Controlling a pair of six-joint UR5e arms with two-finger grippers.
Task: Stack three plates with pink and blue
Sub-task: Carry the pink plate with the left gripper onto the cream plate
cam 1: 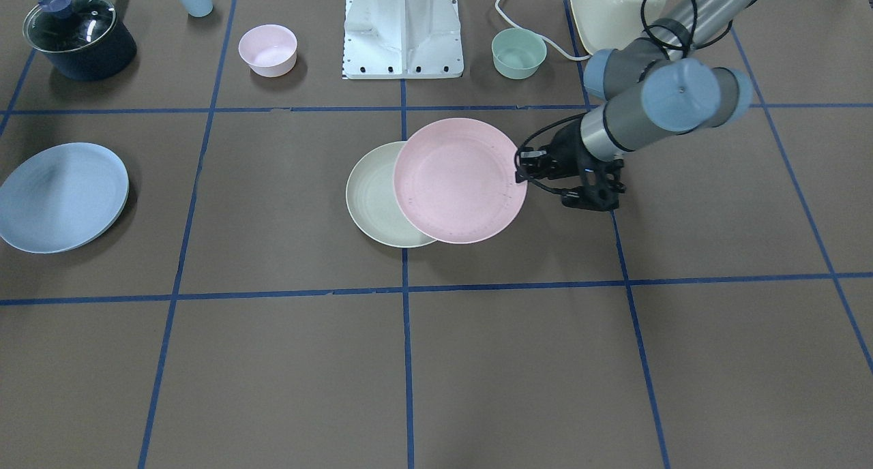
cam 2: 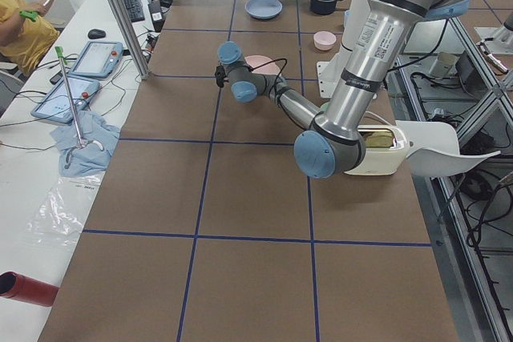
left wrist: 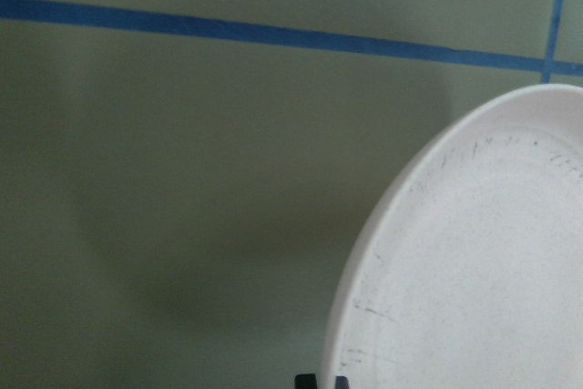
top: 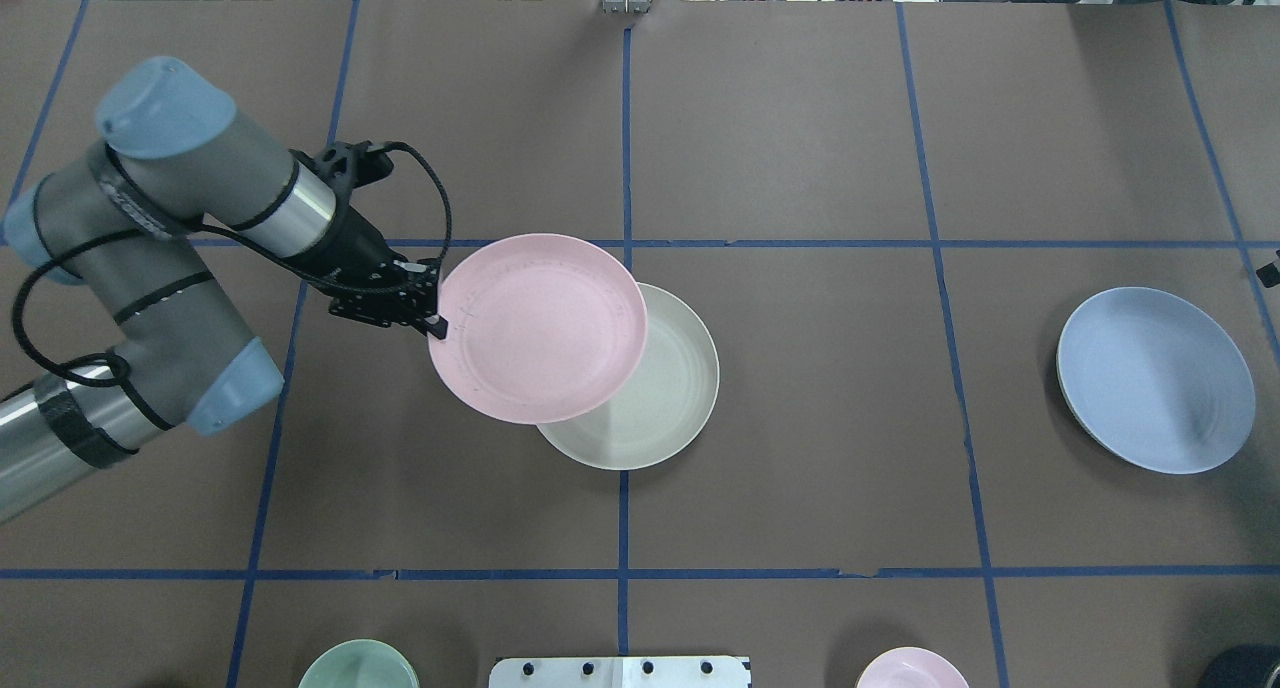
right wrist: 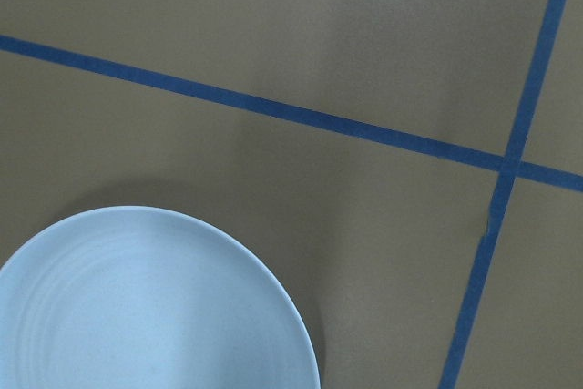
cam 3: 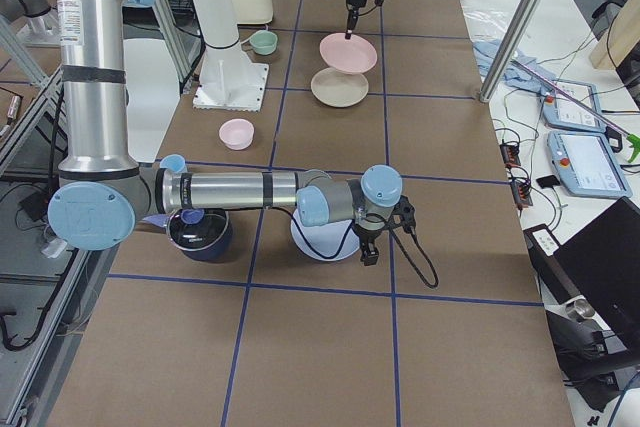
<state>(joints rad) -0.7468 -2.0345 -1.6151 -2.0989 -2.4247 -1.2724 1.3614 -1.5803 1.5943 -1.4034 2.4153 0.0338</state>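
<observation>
Front camera: the left gripper point(cam 1: 522, 174) is clamped onto the rim of the pink plate point(cam 1: 460, 180), which hangs partly over the cream plate point(cam 1: 368, 206) mid-bench point(cam 1: 273, 360). The blue plate point(cam 1: 61, 196) sits well apart, on its own.

Overhead shows the same overlap.

Right-side camera: the pink plate looks tilted. The right gripper point(cam 3: 369, 255) hovers at the blue plate's edge, and it's wide open.

Right wrist cam: just the blue plate on the bench.

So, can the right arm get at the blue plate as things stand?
Probably yes: the right gripper hangs by the rim of the blue plate, nothing lies on it, and the left gripper holds the pink plate elsewhere.
</observation>
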